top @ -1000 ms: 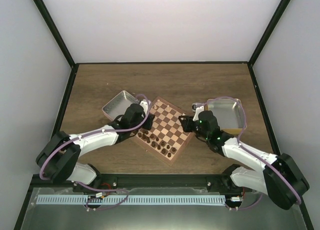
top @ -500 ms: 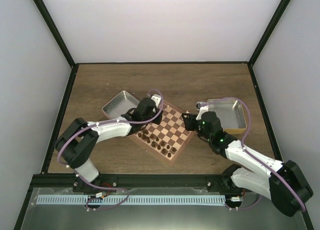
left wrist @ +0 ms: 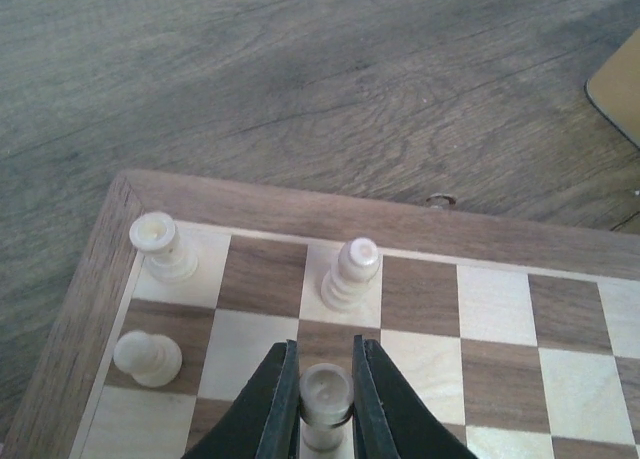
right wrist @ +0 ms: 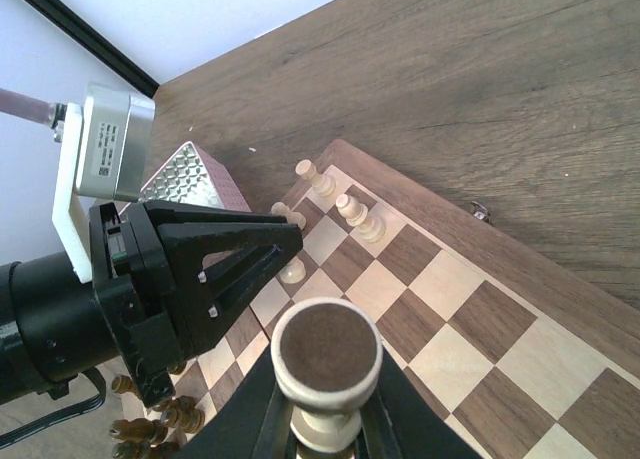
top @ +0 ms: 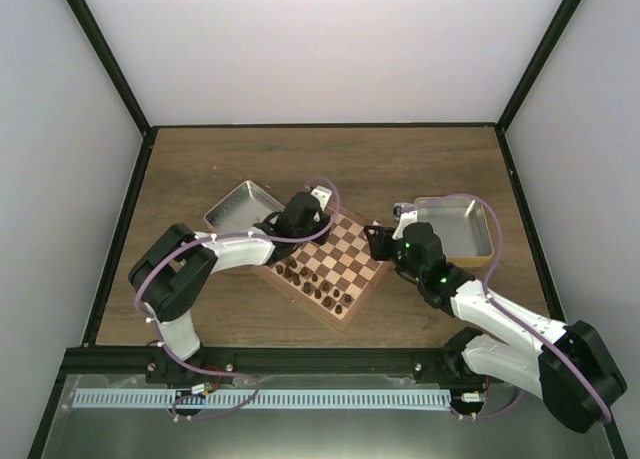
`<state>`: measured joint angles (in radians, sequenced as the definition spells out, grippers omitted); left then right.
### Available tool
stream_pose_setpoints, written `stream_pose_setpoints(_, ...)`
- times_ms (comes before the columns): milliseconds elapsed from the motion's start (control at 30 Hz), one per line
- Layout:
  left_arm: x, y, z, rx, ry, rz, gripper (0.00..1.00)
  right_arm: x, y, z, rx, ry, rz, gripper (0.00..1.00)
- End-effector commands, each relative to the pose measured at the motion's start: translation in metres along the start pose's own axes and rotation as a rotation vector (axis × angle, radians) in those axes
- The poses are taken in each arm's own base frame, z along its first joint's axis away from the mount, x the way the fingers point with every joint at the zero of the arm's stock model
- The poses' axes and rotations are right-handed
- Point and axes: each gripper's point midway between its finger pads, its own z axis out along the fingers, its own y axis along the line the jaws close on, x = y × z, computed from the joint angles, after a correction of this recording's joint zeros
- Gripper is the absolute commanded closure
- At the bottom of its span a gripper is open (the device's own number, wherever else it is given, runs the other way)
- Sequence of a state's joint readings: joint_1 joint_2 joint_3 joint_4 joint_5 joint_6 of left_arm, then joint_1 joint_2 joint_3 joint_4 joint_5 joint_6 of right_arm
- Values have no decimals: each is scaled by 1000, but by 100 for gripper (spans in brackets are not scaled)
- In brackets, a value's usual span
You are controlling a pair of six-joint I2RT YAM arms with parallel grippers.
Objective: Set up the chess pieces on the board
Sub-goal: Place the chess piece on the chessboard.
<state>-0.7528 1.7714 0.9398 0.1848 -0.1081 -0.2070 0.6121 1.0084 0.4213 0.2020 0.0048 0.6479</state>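
A silver metal tray is lying left of the middle of the surface, just beside the chessboard. The chessboard is sitting turned cornerwise at the middle of the surface, somewhat nearer the near edge than the far one. Dark brown pieces are standing in rows along the board's near-left edge. The left arm is extending over the board's far corner, where the left fingers are pinching a light pawn by its head and holding it upright. Whether its foot is touching a square I cannot tell, since the wrist view is cutting it off. In that view a light rook is standing on the corner square inside the reddish rim. A second pawn is standing on the next square along the board's edge. A taller light piece, its kind unclear, is standing two squares along from the rook in the edge row, in line with the pinched pawn. Further right, the right fingers are pressing in on a light piece. It is tipped so that its round dark felt base is facing the wrist camera, and its kind is not showing. These fingers are hovering above the board's right corner. Beyond them a second metal tray is lying toward the right edge of the surface, near the board but apart from it.
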Motion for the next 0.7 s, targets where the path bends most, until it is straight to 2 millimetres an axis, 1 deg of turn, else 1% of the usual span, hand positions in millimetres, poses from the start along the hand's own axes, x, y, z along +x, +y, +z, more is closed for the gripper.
stream_pose_setpoints(0,-19,-5,6,2,-49,31,91,-2,-3,-3,16,-16,5,89)
stream_pose_setpoints(167,-20,-4,13,6,-41,48,91,-2,-3,-3,16,-13,5,89)
stream_pose_setpoints(433,-18,2,24,-2,-18,55,91,-4,-1,-3,13,-17,2,89)
stream_pose_setpoints(667,-16,9,27,-37,-13,75,91,-3,0,0,8,-10,2,89)
